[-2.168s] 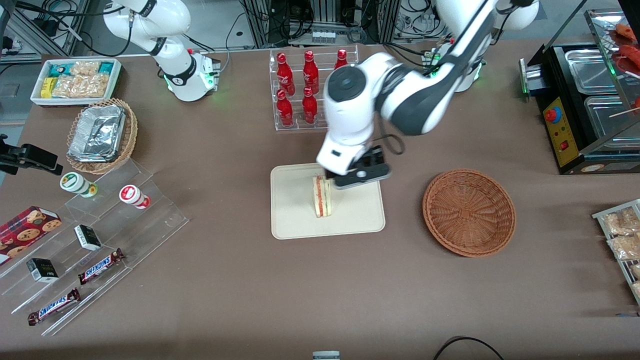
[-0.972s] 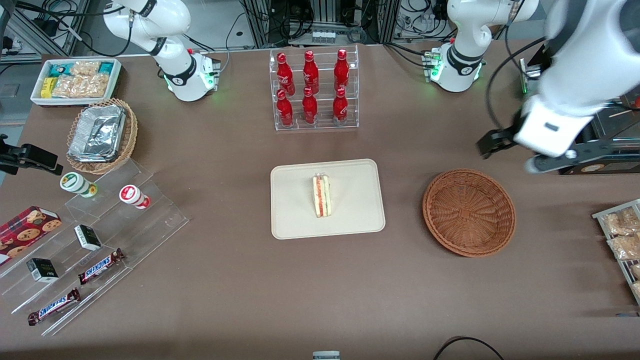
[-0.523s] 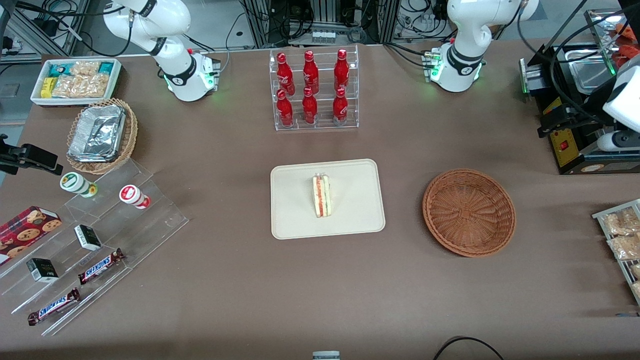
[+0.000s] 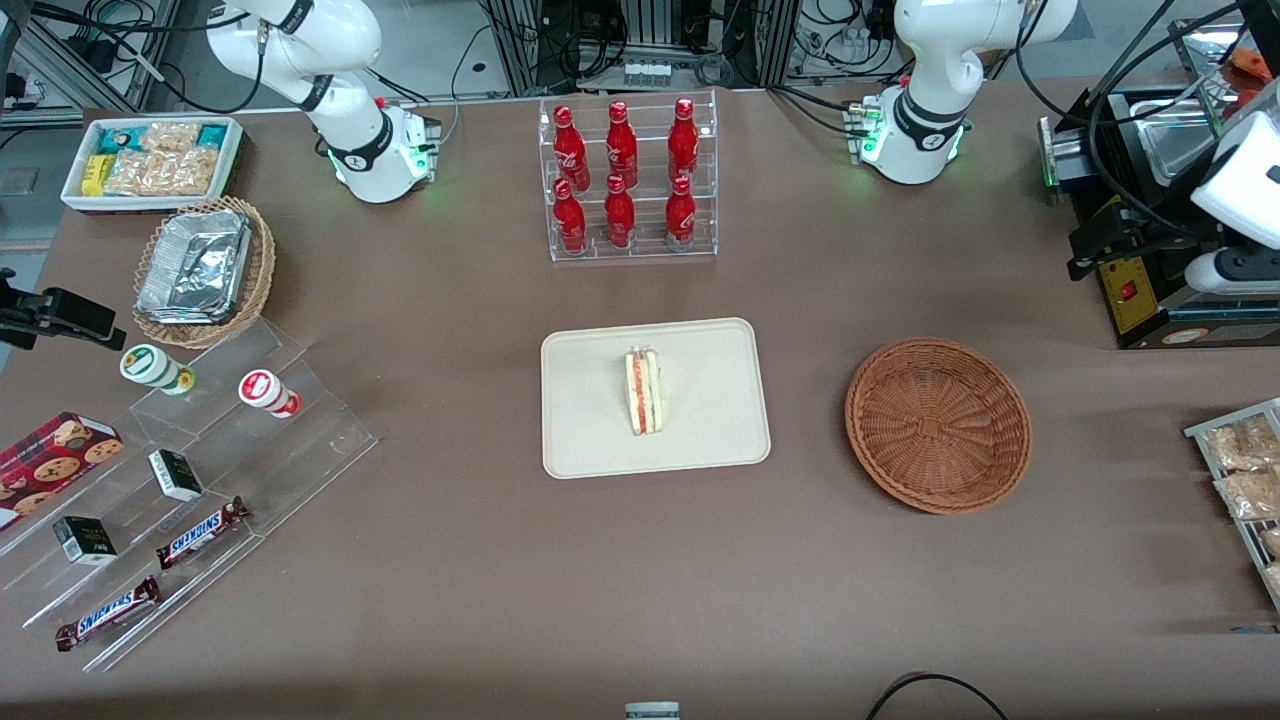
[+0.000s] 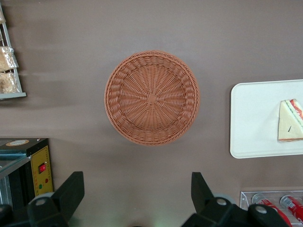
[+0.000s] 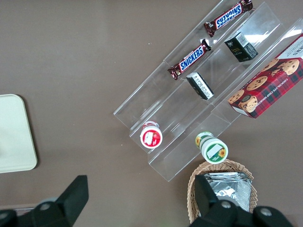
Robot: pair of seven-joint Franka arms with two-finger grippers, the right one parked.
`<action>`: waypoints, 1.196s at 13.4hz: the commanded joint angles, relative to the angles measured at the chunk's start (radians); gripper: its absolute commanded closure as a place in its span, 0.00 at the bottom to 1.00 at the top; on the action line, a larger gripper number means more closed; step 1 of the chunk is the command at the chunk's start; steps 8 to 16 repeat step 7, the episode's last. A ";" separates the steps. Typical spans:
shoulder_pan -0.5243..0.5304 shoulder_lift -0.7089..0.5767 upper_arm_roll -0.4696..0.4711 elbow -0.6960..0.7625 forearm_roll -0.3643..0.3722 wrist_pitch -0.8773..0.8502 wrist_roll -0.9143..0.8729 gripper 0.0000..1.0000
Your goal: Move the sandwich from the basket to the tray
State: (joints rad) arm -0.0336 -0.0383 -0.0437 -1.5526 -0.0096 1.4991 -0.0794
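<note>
The sandwich stands on its edge in the middle of the cream tray, with its red and green filling toward the front camera. The reddish-brown wicker basket sits empty beside the tray, toward the working arm's end. My gripper hangs high over the table edge by the black warmer, far from the sandwich. In the left wrist view the gripper is open with nothing between its fingers, and the basket, the tray and the sandwich lie far below.
A clear rack of red bottles stands farther from the front camera than the tray. A black warmer and a snack rack are at the working arm's end. A tiered acrylic stand, a foil-container basket and a white bin are at the parked arm's end.
My gripper left the sandwich standing on the tray, rose and swung away past the basket to the working arm's end. In the last half second it shifted only slightly.
</note>
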 commanded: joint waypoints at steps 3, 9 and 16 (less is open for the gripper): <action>0.023 -0.060 -0.018 -0.089 0.016 0.041 0.001 0.00; 0.023 -0.060 -0.021 -0.086 0.025 0.043 0.000 0.00; 0.023 -0.060 -0.021 -0.086 0.025 0.043 0.000 0.00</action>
